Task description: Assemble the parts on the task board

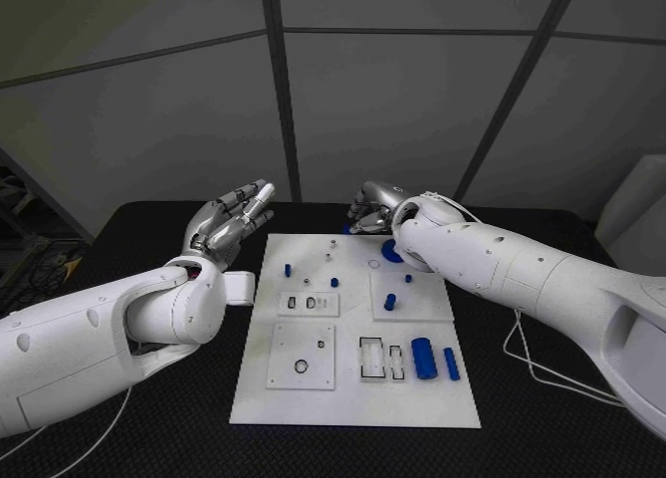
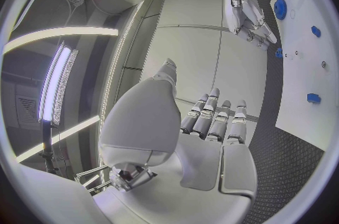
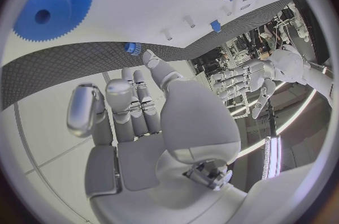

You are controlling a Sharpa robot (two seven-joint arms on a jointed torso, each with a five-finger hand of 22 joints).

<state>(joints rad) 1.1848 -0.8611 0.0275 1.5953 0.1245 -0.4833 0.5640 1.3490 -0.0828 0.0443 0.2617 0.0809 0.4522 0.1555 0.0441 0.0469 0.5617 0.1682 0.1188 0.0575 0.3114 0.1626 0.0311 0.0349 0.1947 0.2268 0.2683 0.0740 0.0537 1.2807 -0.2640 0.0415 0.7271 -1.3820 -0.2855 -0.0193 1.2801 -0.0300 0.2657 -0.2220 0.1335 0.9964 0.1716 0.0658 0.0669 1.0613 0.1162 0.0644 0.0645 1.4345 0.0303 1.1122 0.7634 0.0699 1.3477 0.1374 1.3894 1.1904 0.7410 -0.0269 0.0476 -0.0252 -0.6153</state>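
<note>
The white task board lies mid-table. My right hand hovers over its far edge, fingers bent downward and apart, holding nothing. A small blue piece lies at that edge just beyond its fingertips, and it is also seen in the right wrist view near the thumb. A blue gear lies flat on the board under the right wrist and also appears as the gear. My left hand is raised left of the board's far corner, fingers straight and empty. Two blue cylinders lie near the board's right front.
Small blue pegs stand in the board's far half. Inset plates and rectangular slots occupy its middle and front. A white cable trails across the black table on the right.
</note>
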